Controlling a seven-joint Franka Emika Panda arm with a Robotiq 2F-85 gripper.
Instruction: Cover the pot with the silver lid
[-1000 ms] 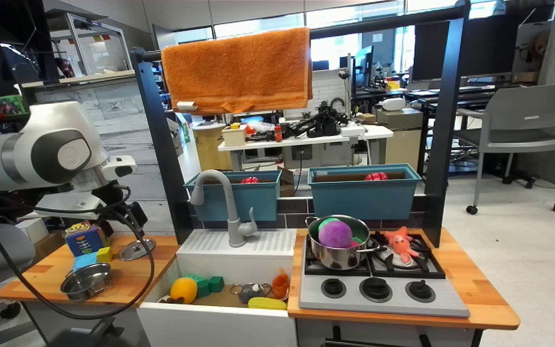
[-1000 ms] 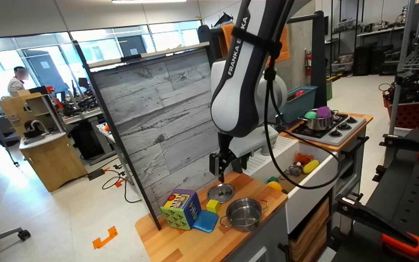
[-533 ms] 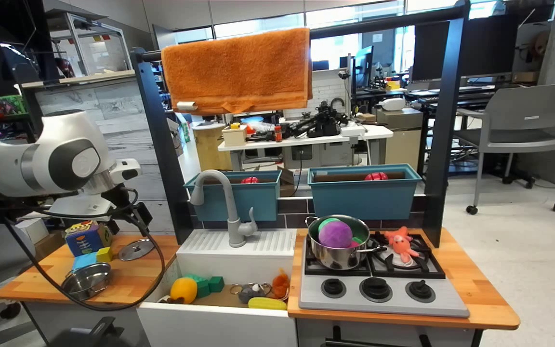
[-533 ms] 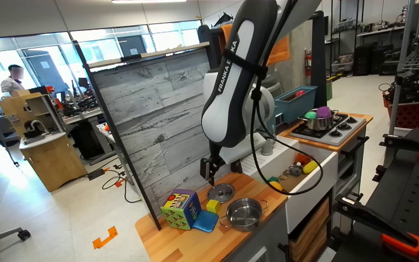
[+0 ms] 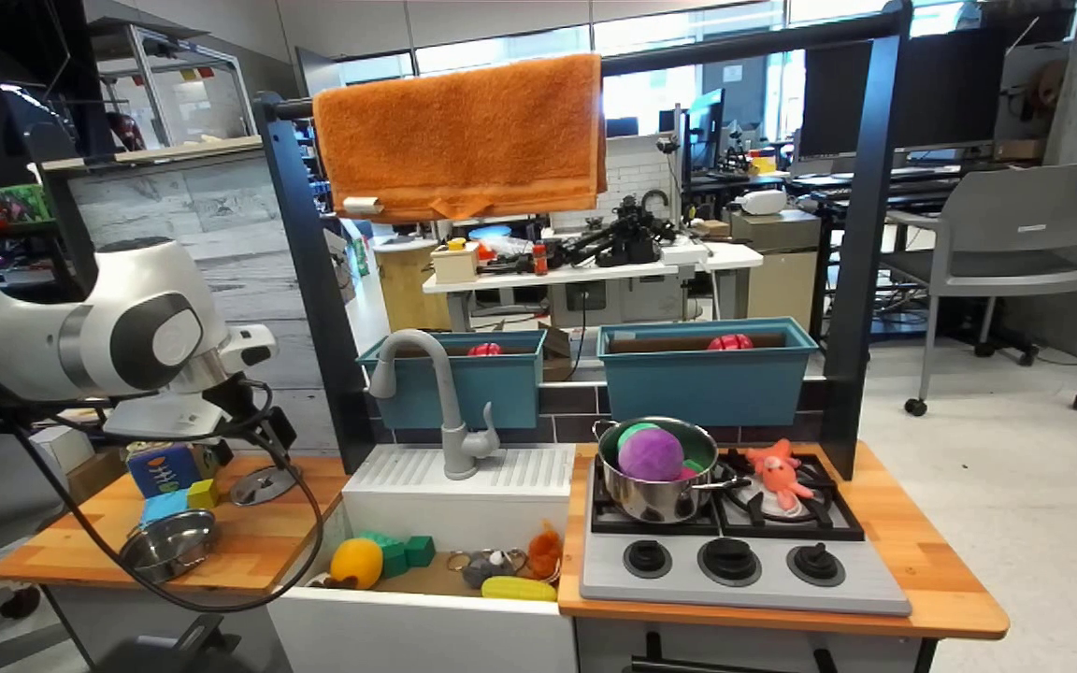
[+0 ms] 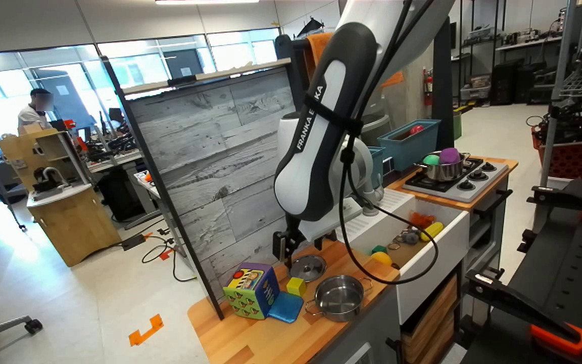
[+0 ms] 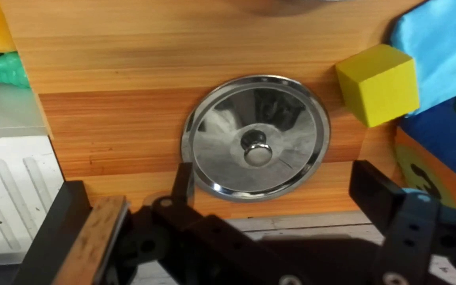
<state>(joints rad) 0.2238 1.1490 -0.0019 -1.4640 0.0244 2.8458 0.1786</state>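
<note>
The silver lid (image 5: 256,488) lies flat on the wooden counter, knob up, in both exterior views (image 6: 310,269) and in the wrist view (image 7: 228,170). The pot (image 5: 167,547) stands uncovered on the same counter, nearer the front edge, and its inside looks empty in an exterior view (image 6: 339,299). Only a thin sliver of a rim, probably the pot's, shows at the top of the wrist view. My gripper (image 7: 273,174) is open and empty, above the lid's wall side, with fingers apart. It also shows in both exterior views (image 5: 253,444) (image 6: 302,251).
A yellow block (image 7: 382,87), a blue pouch (image 6: 286,307) and a fabric cube (image 6: 253,290) lie beside the lid. A grey plank panel (image 6: 210,167) stands close behind. The sink (image 5: 417,608) holds toys. A larger pot (image 5: 655,495) with a purple ball is on the stove.
My gripper has moved down toward the lid and, in an exterior view, toward the fabric cube. The arm has bent lower. The lid and the pot have not moved.
</note>
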